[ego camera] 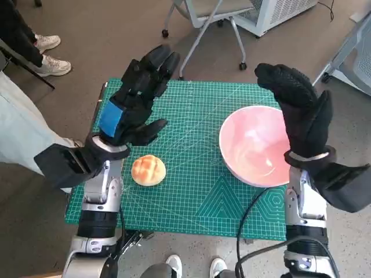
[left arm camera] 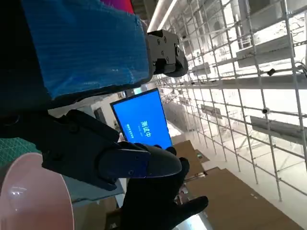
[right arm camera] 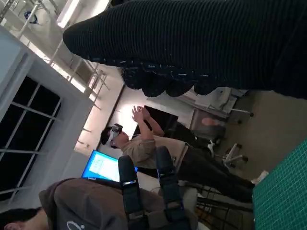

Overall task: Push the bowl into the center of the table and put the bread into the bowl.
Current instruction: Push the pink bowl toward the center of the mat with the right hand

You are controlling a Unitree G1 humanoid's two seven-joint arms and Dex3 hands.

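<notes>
Green-matted surface (ego camera: 191, 197): pink bowl (ego camera: 255, 145) off-centre toward the right, bread (ego camera: 149, 171) near the left edge — left hand (ego camera: 134, 98) and right hand (ego camera: 295, 107) raised, spread, empty, apparently poised before the push.

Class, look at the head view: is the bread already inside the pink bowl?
No, the bread lies on the green mat, apart from the pink bowl.

The bread (ego camera: 149, 170) lies on the table (ego camera: 197, 197) near my left side; the bowl (ego camera: 252, 145) sits right of it, toward the table's right edge.
</notes>
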